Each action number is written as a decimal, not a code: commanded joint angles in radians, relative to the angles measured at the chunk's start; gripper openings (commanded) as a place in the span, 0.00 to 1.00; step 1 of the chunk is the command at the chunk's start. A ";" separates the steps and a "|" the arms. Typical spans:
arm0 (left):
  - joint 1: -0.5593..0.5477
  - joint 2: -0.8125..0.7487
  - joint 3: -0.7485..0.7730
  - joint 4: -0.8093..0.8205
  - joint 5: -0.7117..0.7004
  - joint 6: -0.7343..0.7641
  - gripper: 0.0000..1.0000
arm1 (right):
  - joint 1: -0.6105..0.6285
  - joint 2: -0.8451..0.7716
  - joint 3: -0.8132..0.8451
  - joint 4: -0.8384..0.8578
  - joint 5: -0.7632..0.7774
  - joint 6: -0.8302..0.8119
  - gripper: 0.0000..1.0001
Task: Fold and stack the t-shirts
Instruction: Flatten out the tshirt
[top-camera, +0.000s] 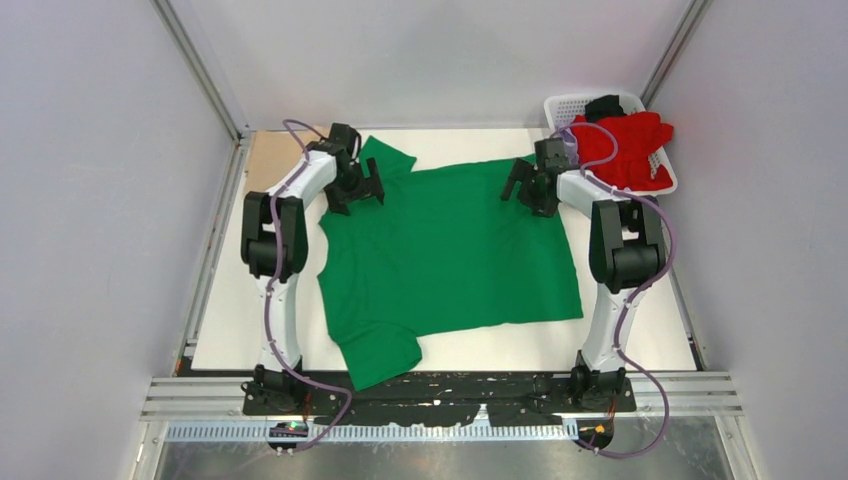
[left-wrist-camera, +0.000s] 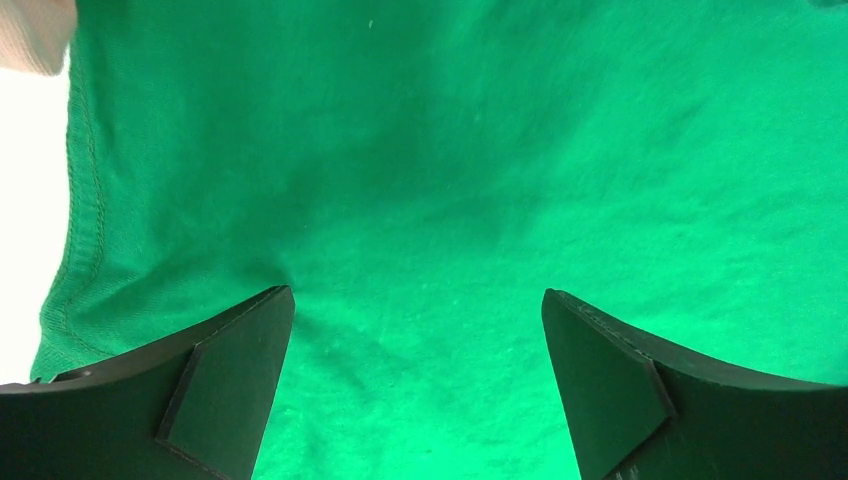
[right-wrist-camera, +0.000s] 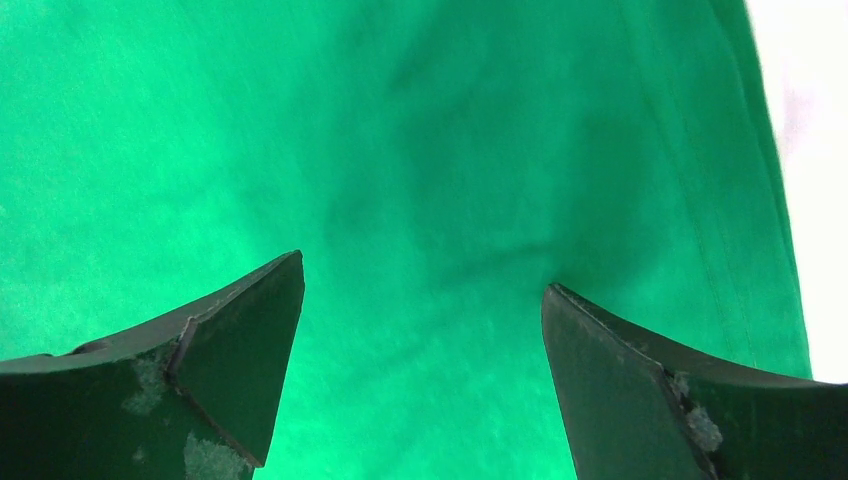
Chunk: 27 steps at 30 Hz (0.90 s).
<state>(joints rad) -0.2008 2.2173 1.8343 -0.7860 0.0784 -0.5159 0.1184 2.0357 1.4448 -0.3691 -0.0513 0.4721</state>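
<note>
Top view high at the near side, looking down, wrist views close over the same green t-shirt (top-camera: 450, 250)

White table (top-camera: 500, 347), green t-shirt (top-camera: 450, 250) spread flat, white basket (top-camera: 562, 105) at far-right corner

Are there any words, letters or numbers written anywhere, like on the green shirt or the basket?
None can be read in any view.
The green t-shirt is plain: no print, no label showing.
The red t-shirt and the white basket show no writing.
The left tool and right tool are bare black.
The little lit board by the left arm's base is too small to read.
</note>
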 joint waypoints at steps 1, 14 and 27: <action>-0.019 -0.108 -0.089 0.003 -0.030 -0.010 1.00 | 0.013 -0.174 -0.095 0.035 0.027 -0.049 0.95; -0.173 -0.553 -0.665 0.176 -0.103 -0.127 1.00 | 0.122 -0.583 -0.563 0.092 0.125 -0.001 0.95; -0.081 -0.304 -0.567 0.217 -0.012 -0.166 1.00 | 0.135 -0.631 -0.705 0.147 0.065 0.009 0.96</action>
<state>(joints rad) -0.3241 1.8240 1.1931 -0.6029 0.0467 -0.6659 0.2478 1.4181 0.7296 -0.2932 0.0208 0.4717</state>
